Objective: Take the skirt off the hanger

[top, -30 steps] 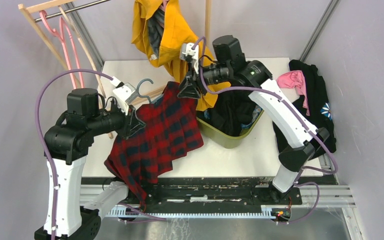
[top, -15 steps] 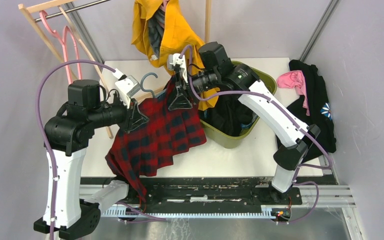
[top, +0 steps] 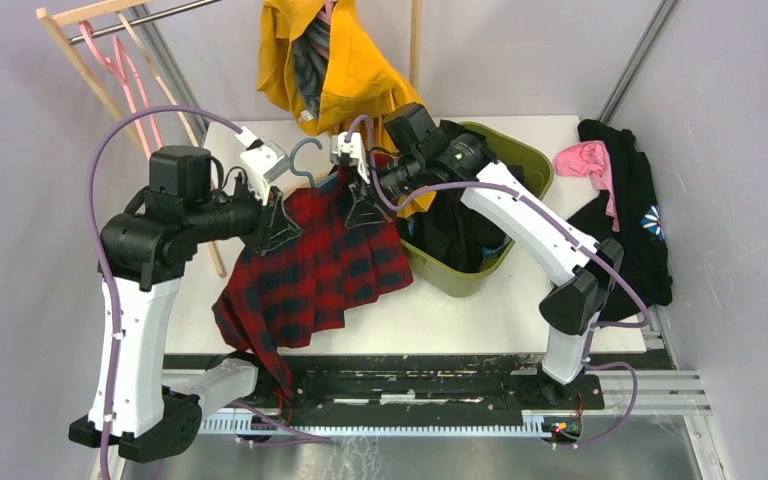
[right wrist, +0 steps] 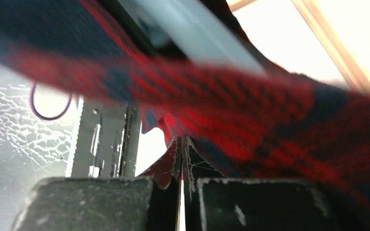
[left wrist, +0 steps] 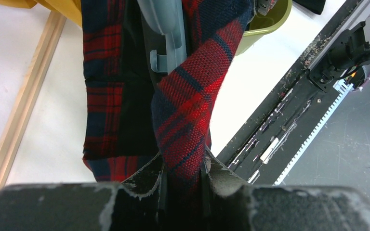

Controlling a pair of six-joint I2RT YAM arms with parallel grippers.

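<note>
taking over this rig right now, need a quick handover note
Left gripper: shut on the plaid skirt, with a fold pinched between its fingers.
Right gripper: shut, fingertips together right at the skirt's top edge; no cloth shows between them.
Things: the skirt hangs from the grey hanger, raised between the two arms, and its lower part drapes over the near edge of the table.
Done: the left has a hold on the skirt.
Left: the skirt is still on the hanger. The right probably needs to reopen and regrip, then work the skirt off.
</note>
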